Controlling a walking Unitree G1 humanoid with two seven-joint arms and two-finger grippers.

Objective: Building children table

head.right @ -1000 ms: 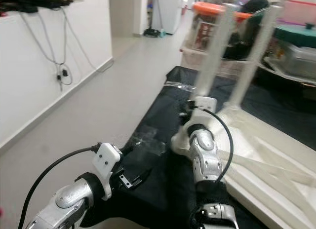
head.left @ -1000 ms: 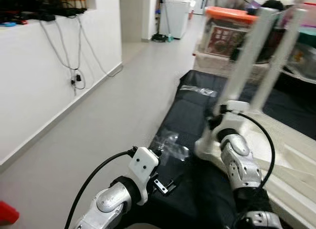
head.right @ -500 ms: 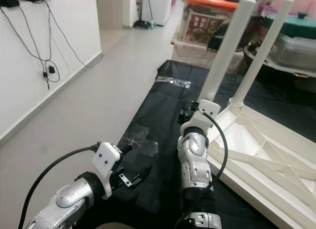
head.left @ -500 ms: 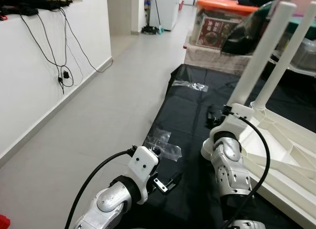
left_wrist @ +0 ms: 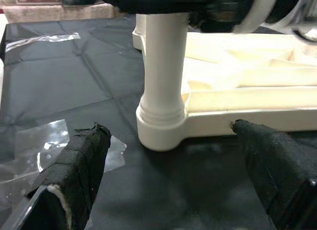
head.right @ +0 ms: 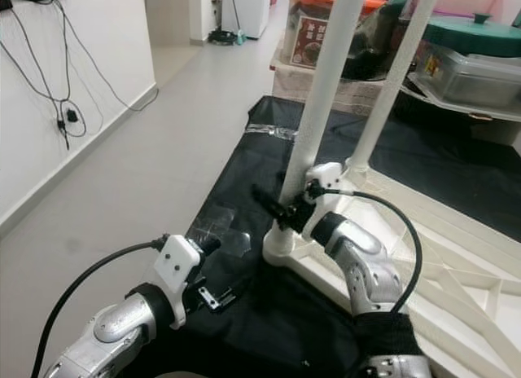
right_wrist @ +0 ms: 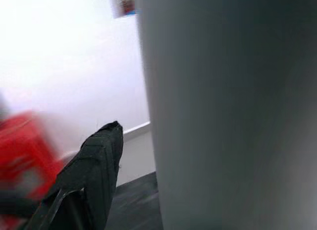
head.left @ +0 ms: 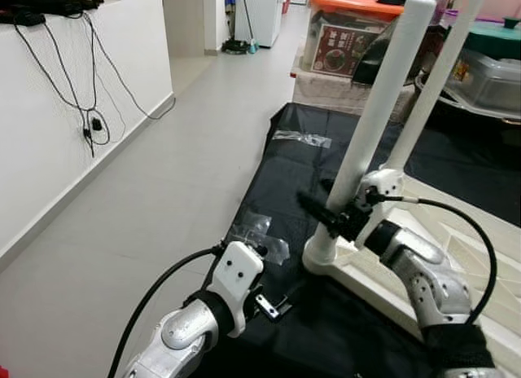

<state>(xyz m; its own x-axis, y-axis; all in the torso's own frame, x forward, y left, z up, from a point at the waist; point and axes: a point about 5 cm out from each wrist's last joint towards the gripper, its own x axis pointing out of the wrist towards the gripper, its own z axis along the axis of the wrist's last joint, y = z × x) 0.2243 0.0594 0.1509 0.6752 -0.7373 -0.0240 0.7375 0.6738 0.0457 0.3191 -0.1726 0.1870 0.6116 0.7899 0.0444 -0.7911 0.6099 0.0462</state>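
Left eye view: the upturned white children table (head.left: 456, 256) is seen on the black sheet (head.left: 301, 182), its stiff, smooth leg (head.left: 370, 125) straddled low by the open right tool (head.left: 319, 212), while the left tool (left_wrist: 173, 185) hangs open, empty.

**White legs, black mat, orange lid**

My silver arms end in black fingers (left_wrist: 79, 165). The children's table (head.left: 456, 231) is cream-white, its near leg (head.left: 378, 109) plain white. Beneath lies a black sheet (head.left: 293, 166) with clear tape patches (head.left: 259, 231). The floor (head.left: 163, 191) is pale grey; a storage box (head.left: 346, 44) wears an orange lid.
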